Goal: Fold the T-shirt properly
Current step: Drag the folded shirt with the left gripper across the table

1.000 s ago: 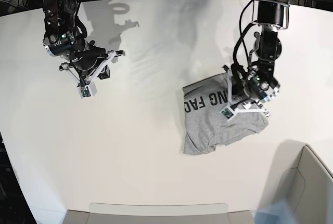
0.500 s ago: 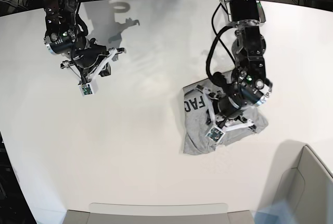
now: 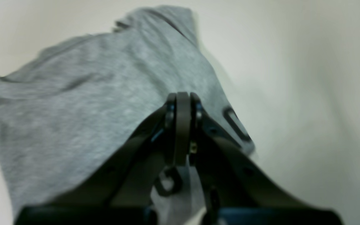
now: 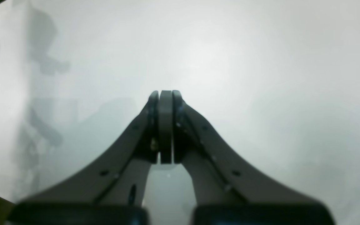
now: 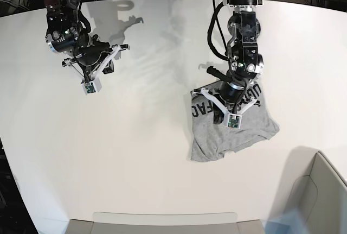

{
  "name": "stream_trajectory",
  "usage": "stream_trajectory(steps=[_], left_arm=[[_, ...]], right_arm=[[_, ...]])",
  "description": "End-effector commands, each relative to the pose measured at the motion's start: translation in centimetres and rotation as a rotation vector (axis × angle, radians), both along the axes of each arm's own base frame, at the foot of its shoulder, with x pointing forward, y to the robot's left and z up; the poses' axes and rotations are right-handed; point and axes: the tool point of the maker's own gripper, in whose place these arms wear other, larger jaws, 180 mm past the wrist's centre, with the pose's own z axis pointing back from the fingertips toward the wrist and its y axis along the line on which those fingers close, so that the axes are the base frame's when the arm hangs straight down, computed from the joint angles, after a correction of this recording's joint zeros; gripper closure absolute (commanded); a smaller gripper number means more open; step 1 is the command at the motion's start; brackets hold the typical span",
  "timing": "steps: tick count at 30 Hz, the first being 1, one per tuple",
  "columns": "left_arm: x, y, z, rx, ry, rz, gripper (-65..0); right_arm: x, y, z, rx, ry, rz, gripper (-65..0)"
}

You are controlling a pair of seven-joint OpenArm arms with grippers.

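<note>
Although the T-shirt [image 5: 233,128] is already bundled into a compact heap, it does not look properly folded: its outline is irregular, with a rumpled lobe at the lower corner and one layer lying over the black lettering, so that only part of the print shows along its edge. It lies on the white table [image 5: 135,152], nearer the table's right edge and about midway between the far and near edges in the base view. Its longer axis seems to run roughly from the far side towards the near side, tilted a little, though the bunching makes the collar end hard to tell.

The left gripper [image 5: 232,119] hangs right over the cloth with its jaws pressed together; the left wrist view shows the closed tips [image 3: 182,131] above grey fabric, and no cloth appears pinched between them. That placement suits pressing or smoothing the heap, or choosing a new edge to take, since a fresh grasp would first need the jaws parted.

The right gripper [image 5: 91,84] is parked well apart, near the far left corner of the table, over bare surface, its jaws also closed on nothing [image 4: 165,125]. Staying there probably keeps it clear of the working arm.
</note>
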Motion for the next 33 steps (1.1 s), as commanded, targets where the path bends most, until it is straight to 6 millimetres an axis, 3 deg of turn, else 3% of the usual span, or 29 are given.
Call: stream_trajectory(steps=[1,5,11,14,19,22,29,33], left_arm=[[1.3,0.4,2.6,-0.018,-0.101,0.031,0.0],[1.6,1.7,2.0,-0.023,-0.127,0.116,0.0],[2.0,1.6,-2.9,-0.025,0.002,0.140,0.0],[1.1,1.7,-5.6,-0.013,0.075,0.135,0.0],[-1.4,6.1,-9.7,0.088,0.185,0.142,0.0],[-2.8,9.5,-10.6,0.160,0.216,0.144,0.0],[-7.5,12.6,-13.0,0.249,0.319,-0.039,0.0],[-8.7,14.4,-13.2,0.277,0.331,-0.028,0.0]], right_arm=[[0.7,-0.2,1.0,-0.005,-0.046,0.006,0.0],[0.7,-0.1,1.0,-0.004,-0.045,0.009,0.0],[0.3,-0.1,0.9,-0.004,-0.039,0.008,0.0],[0.4,0.0,1.2,-0.002,-0.048,0.011,0.0],[0.2,0.1,1.2,-0.001,-0.047,0.013,0.0],[0.2,0.1,1.2,-0.001,-0.047,0.013,0.0],[-0.2,1.1,1.0,0.014,-0.035,0.040,0.0],[-0.5,1.9,0.9,0.015,-0.033,0.068,0.0]])
